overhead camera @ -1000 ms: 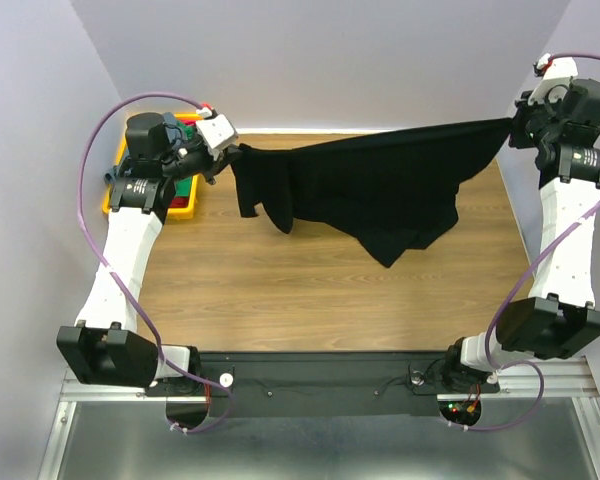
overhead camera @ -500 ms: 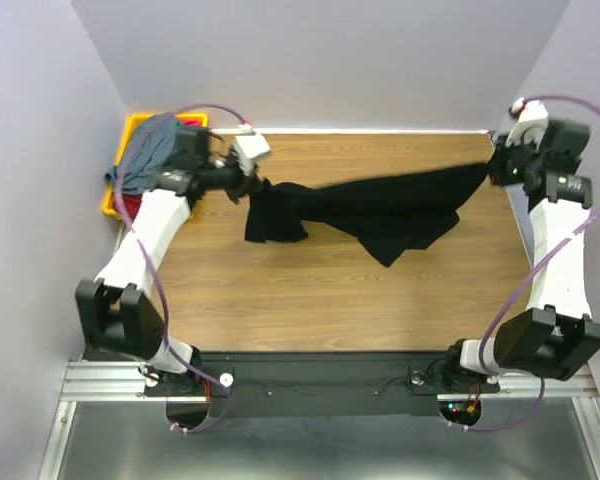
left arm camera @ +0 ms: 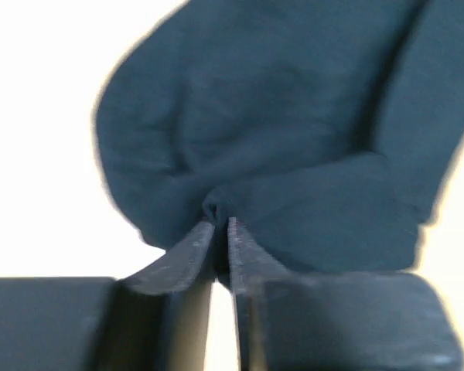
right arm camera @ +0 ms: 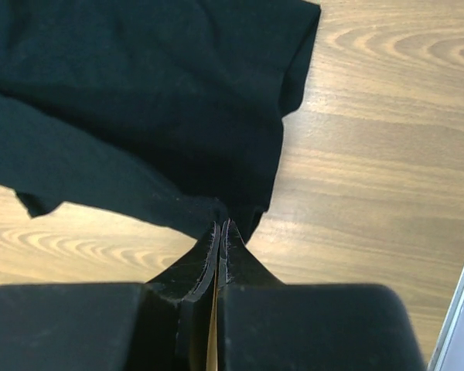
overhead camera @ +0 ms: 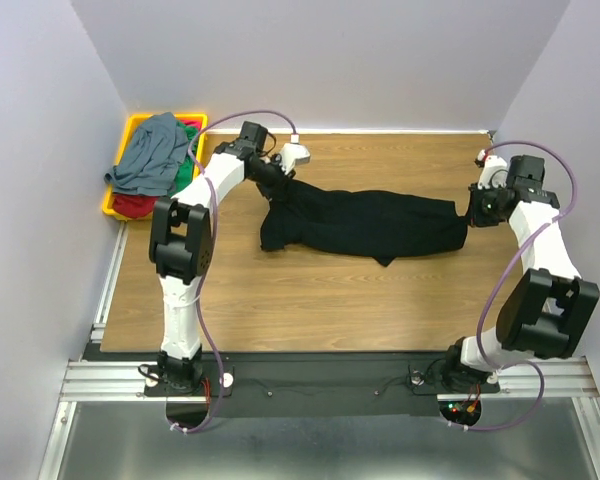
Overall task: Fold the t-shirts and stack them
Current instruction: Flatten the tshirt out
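1. The black shirt lies low across the table, pulled out long between the two grippers.
2. The right gripper is clamped on the shirt's right edge, jaws pressed tight together.
3. The left gripper has its jaws a sliver apart with cloth bunched at the tips. Honestly can't tell if it's gripping.
4. The grey shirt, green shirt and red shirt are heaped in the tray, far left corner.

Looks down from above and behind the arms over the whole tabletop. Peers close past the left end effector and right end effector at opposite ends of the black t-shirt, shared overhead.
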`<state>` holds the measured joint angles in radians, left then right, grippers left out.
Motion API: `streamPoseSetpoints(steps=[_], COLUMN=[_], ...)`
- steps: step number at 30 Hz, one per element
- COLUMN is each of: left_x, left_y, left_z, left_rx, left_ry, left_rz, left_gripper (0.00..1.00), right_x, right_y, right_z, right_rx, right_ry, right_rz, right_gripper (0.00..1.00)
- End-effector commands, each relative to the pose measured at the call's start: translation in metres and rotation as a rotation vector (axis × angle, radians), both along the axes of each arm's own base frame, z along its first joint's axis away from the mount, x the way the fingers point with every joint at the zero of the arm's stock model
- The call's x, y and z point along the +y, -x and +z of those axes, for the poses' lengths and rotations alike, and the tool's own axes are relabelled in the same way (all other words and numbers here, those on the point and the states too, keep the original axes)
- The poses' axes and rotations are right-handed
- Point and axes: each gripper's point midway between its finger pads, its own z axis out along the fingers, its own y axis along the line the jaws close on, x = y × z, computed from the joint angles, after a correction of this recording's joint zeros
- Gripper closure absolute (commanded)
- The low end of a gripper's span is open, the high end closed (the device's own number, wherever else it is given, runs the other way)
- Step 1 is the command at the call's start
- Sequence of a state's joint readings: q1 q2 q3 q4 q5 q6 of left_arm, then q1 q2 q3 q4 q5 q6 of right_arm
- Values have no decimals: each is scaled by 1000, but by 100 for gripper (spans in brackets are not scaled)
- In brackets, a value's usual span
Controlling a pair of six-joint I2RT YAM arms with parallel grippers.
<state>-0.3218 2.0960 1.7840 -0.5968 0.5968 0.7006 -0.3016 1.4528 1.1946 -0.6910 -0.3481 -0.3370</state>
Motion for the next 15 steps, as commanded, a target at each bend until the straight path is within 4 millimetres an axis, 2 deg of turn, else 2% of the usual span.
streamPoseSetpoints(steps=[1,2,3,4,5,6,7,9,10,13,14,15], left_x=[11,22,26,28,35,40,46,48,50,55,53,53], left_y=[-36,-37,-30,-34,-17,-15,9,29,46,66,81,86], left_z=[35,42,38,59,68,78,85,92,94,90,83,79], left_rx=[-109,-105,-85,-136,-144,-183,-193,-214,-221,-238,-235,-237], left_ry=[-2,20,49,77,87,101,106,121,127,79,65,51], left_rz=[73,115,121,132,149,173,175,192,221,278,279,293], left_gripper=[69,63,54,54,42,41,39,38,37,37,37,37], right_x=[-14,-14,-15,-15,-15,-16,-16,-15,-15,-15,-15,-16], right_y=[-25,-27,-28,-28,-28,-28,-28,-28,-29,-29,-29,-29], right_z=[15,13,11,10,8,5,4,2,1,0,-1,0], right_rx=[-65,-61,-57,-52,-47,-38,-38,-32,-28,-27,-25,-26], right_ry=[31,27,26,25,23,22,23,19,17,15,15,17], right_rz=[-27,-32,-32,-34,-36,-40,-41,-42,-43,-45,-44,-47], right_gripper=[99,99,100,99,100,99,99,99,99,100,99,99])
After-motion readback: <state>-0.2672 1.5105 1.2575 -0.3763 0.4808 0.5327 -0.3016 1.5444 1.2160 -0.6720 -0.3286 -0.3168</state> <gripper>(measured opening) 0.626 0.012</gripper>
